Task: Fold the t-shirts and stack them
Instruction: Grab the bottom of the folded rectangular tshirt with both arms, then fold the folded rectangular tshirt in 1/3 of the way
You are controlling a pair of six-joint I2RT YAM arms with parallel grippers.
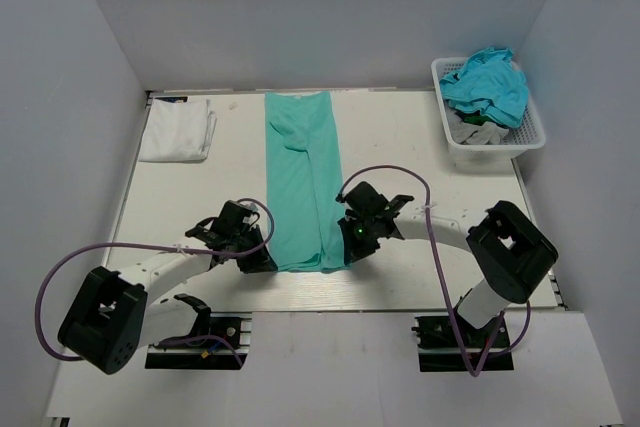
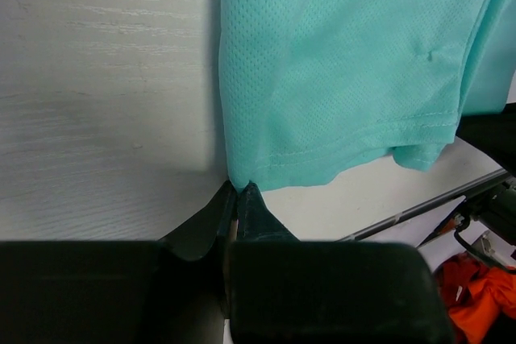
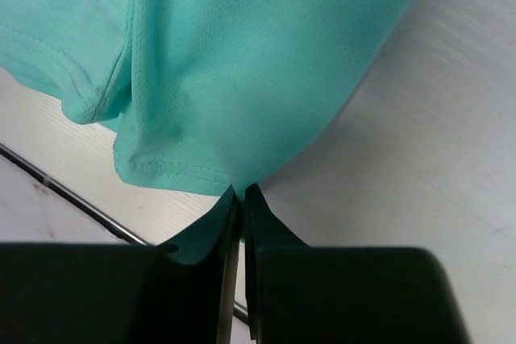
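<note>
Both near corners of the mint t-shirt (image 1: 300, 177) clenched, one in left tool (image 2: 237, 191), one in right tool (image 3: 242, 192).

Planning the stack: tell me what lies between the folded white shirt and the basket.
Top view: the far end of the green shirt, bare table either side.

Soft white light falls evenly from overhead, bright on the table (image 1: 400, 147) and greyer on the walls (image 1: 60, 97) at nine and three o'clock. In the left wrist view the mint t-shirt (image 2: 339, 62) shows crisp weave and casts a faint shadow toward nine o'clock; the black fingers (image 2: 201, 231) at six o'clock are dark, slightly blurred.
</note>
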